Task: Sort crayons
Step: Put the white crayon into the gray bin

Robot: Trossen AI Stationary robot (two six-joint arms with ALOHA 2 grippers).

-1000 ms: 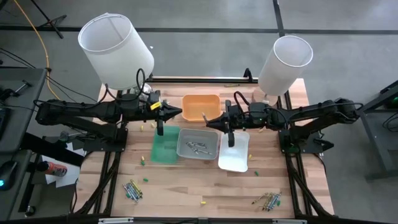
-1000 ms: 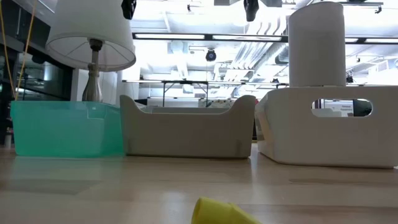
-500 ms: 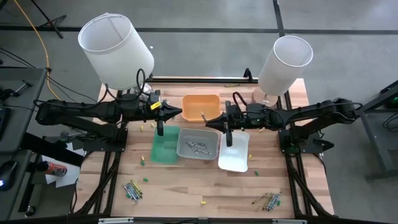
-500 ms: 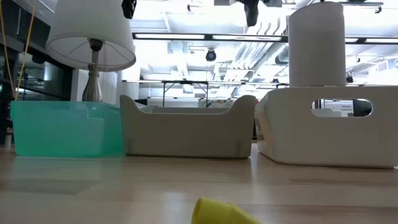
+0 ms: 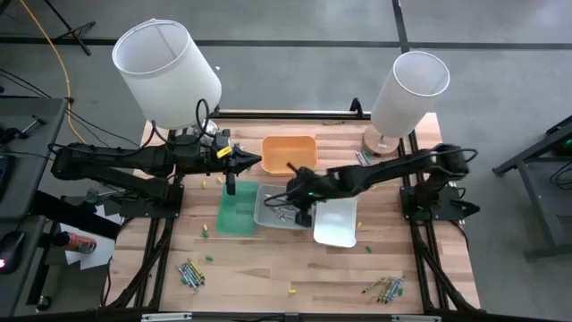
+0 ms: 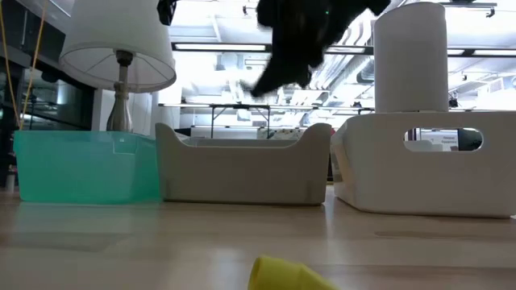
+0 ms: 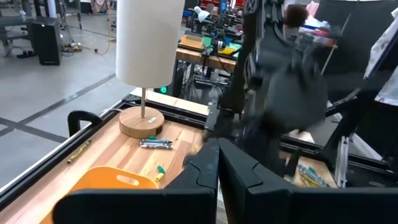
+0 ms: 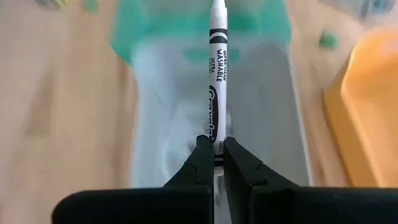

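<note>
Several crayons point(image 5: 282, 212) in the grey tray point(image 5: 264, 215).

On the wooden slatted table point(image 5: 268, 268), the right gripper point(image 5: 288, 199) reaches over the grey rectangular plastic tray point(image 5: 284, 207), while the left gripper point(image 5: 253, 162) waits beside the orange rectangular plastic tray point(image 5: 288, 152).

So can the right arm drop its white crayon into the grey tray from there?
Probably yes. The right gripper is shut on the white crayon and hangs over the grey tray, whose top is open with nothing in the way.
</note>
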